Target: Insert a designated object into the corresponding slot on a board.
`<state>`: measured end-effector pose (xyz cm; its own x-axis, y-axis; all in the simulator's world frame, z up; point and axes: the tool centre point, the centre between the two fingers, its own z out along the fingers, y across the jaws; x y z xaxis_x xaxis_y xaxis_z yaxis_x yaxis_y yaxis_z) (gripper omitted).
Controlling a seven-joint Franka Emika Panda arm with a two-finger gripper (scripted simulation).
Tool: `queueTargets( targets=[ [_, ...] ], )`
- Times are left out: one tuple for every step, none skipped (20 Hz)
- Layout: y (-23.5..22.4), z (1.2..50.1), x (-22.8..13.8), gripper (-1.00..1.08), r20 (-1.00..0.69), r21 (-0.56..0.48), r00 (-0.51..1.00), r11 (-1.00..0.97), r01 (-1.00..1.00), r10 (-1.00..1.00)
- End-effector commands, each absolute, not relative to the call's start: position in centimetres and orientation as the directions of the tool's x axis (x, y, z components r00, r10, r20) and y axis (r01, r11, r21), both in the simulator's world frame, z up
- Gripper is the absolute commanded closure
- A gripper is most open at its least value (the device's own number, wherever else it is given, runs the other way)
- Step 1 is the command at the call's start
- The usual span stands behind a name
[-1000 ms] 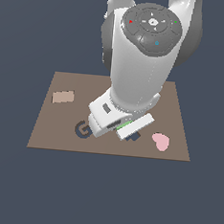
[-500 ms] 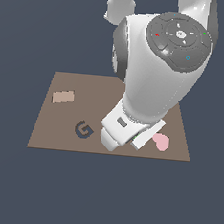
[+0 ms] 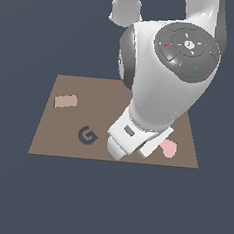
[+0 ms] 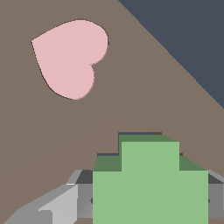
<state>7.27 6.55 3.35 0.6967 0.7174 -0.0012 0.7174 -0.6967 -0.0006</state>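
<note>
In the wrist view my gripper (image 4: pixel 148 197) is shut on the bright green stepped piece (image 4: pixel 151 175), with a grey finger (image 4: pixel 57 203) showing on each side. The piece sits low against the brown board (image 4: pixel 52 131). Thin dark edges of the slot (image 4: pixel 135 133) show just around the piece's upper outline; the rest of the slot is hidden under it. The pink heart (image 4: pixel 70 54) lies close by. In the exterior view the arm's hand (image 3: pixel 132 138) is down on the board (image 3: pixel 51 143) beside the heart (image 3: pixel 169 147) and hides the piece and slot.
A dark G-shaped cutout (image 3: pixel 88 135) and a small tan block (image 3: pixel 65 101) lie on the board toward the exterior view's left. The board's edge (image 4: pixel 175 57) runs near the heart, with dark floor beyond. The arm's bulk covers the board's middle.
The arm has swung toward the exterior view's right and lowered near the heart. The green piece, visible under the hand one second ago, is now hidden by the arm there.
</note>
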Motion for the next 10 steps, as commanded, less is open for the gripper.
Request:
queueTargets(
  targets=[
    [6.55,3.08,7.30,1.08,-0.001,0.000,0.696,-0.696,0.718,0.718],
    [6.55,3.08,7.30,-0.92,-0.001,0.000,0.696,-0.696,0.718,0.718],
    [6.55,3.08,7.30,-0.92,-0.001,0.000,0.696,-0.696,0.718,0.718],
    [6.55,3.08,7.30,-0.92,-0.001,0.000,0.696,-0.696,0.718,0.718],
    [6.55,3.08,7.30,-0.92,-0.001,0.000,0.696,-0.696,0.718,0.718],
    [6.55,3.08,7.30,-0.92,-0.001,0.000,0.696,-0.696,0.718,0.718],
    [6.55,3.08,7.30,-0.92,-0.001,0.000,0.696,-0.696,0.718,0.718],
    [6.55,3.08,7.30,-0.92,-0.001,0.000,0.696,-0.696,0.718,0.718],
    [6.55,3.08,7.30,-0.92,-0.001,0.000,0.696,-0.696,0.718,0.718],
    [6.55,3.08,7.30,-0.92,-0.001,0.000,0.696,-0.696,0.718,0.718]
  ],
)
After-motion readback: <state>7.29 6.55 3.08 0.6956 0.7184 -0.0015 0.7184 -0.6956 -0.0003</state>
